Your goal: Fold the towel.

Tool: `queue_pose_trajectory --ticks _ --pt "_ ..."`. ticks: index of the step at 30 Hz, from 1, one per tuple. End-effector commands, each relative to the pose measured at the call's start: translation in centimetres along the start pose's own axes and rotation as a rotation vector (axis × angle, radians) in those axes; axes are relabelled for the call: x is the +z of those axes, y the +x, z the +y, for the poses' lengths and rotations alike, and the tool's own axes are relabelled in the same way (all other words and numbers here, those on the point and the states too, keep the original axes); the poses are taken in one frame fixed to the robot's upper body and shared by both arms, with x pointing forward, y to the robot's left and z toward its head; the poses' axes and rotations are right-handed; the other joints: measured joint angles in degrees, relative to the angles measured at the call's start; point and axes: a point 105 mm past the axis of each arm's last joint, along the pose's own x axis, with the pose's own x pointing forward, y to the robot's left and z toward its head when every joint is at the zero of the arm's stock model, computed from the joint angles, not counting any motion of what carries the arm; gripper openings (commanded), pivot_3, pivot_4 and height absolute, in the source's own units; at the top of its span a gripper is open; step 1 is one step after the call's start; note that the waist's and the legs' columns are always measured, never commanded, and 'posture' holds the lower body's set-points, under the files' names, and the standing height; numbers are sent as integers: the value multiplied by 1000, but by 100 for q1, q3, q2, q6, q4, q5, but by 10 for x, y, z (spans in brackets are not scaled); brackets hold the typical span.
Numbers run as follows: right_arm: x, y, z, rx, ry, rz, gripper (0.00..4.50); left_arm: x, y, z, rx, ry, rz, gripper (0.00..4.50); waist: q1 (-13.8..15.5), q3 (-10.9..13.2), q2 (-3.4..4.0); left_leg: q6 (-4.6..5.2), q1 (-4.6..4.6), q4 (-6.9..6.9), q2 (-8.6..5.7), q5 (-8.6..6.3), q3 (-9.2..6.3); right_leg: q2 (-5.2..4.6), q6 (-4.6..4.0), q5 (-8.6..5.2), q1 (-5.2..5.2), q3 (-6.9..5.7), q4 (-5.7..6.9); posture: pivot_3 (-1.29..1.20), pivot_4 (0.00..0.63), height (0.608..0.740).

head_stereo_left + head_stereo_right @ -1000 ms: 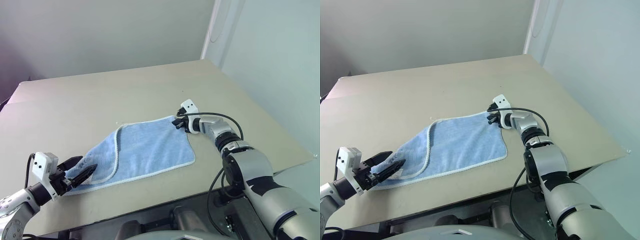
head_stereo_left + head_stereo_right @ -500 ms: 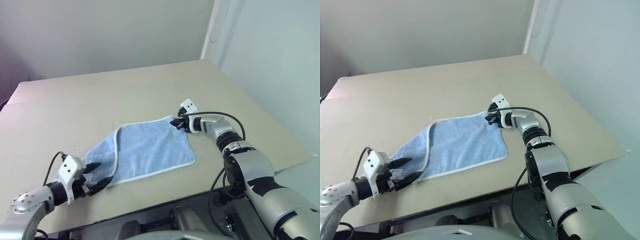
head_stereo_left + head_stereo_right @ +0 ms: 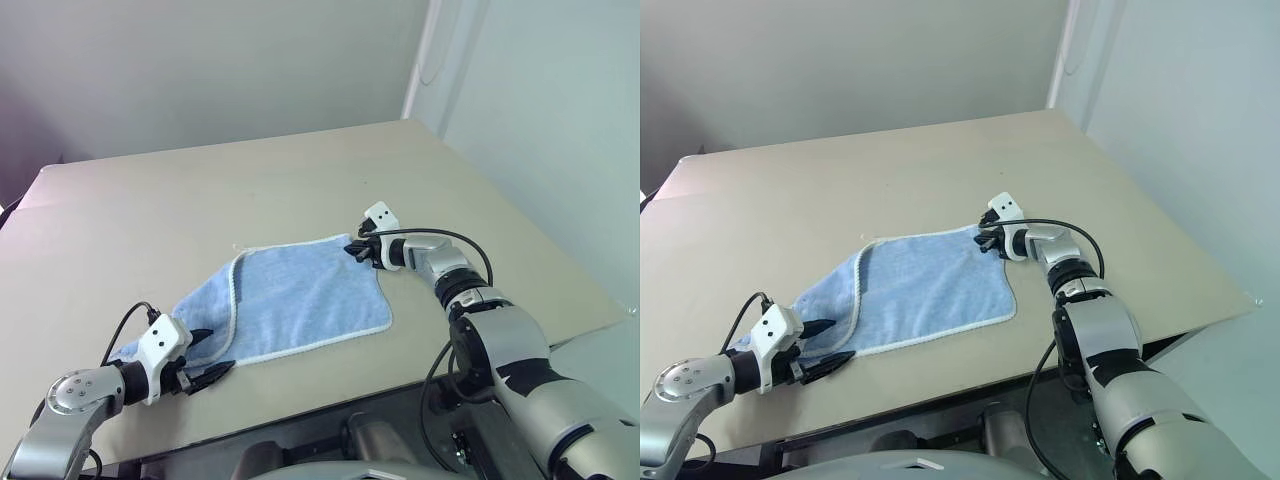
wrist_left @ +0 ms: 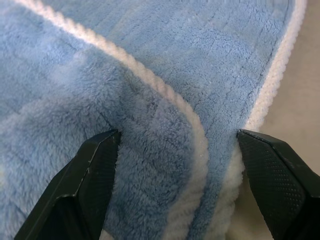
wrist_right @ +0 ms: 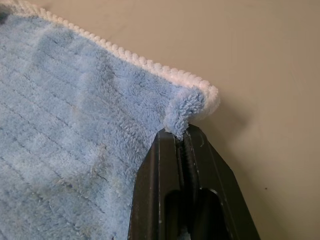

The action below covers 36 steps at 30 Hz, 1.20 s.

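Note:
The towel (image 3: 300,300) is a light blue terry cloth with a white hem, lying on the tan table (image 3: 300,170). Its left part is folded over into a tapering flap. My left gripper (image 3: 210,352) is open at the towel's near left corner. In the left wrist view its two black fingers (image 4: 95,170) straddle the doubled edge of the towel (image 4: 165,110). My right gripper (image 3: 358,248) is shut on the towel's far right corner. In the right wrist view the corner of the towel (image 5: 187,112) curls up out of the shut jaws of my right gripper (image 5: 182,137).
The table's near edge (image 3: 300,400) runs just in front of the towel, and its right edge (image 3: 560,260) lies beyond my right arm. Bare tabletop stretches behind the towel to the wall (image 3: 200,70).
My left gripper has come down and to the right, rolling as it went, and now straddles the towel's near left corner. My right gripper has stayed shut on its corner.

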Motion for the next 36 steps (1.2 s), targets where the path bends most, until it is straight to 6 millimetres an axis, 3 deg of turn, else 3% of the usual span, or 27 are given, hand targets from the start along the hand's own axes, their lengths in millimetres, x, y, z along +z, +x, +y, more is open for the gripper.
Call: queue_pose_trajectory --ticks 1,7,18,22,30,33,36 --pt "19 -5 -4 -8 -38 -53 45 10 -11 8 12 -11 -20 3957 1 0 0 0 0 0 0 0 0 0 0 0 0 0 0 0 0 740" --pt "20 -6 -6 -19 -43 -55 45 7 -9 19 56 -18 -6 3957 7 0 0 0 0 0 0 0 0 1 0 0 0 0 -1 0 0 740" --pt "14 -9 -12 -57 -61 -29 45 9 7 12 30 15 -26 3957 15 0 0 0 0 0 -1 0 -1 -2 0 1 0 0 1 0 0 740" --pt "13 -10 -14 -65 -63 -26 0 8 8 9 9 37 -17 3023 15 0 0 0 -1 0 -1 0 0 -2 0 0 0 0 0 0 0 740" --pt "15 -10 -15 -77 -63 -34 0 6 8 11 12 55 -13 195 17 0 -1 0 -1 0 -1 0 0 -2 0 1 0 0 0 0 0 740" --pt "18 -11 -17 -87 -76 -52 0 17 0 21 61 12 -66 38 16 0 -1 0 -1 0 -1 0 0 -2 0 0 0 0 0 0 0 740" --pt "26 -15 -21 -116 -94 -107 0 37 -21 44 157 -68 -173 38 16 -1 -2 0 -2 0 0 0 -1 -2 0 1 -1 -1 0 0 0 740"
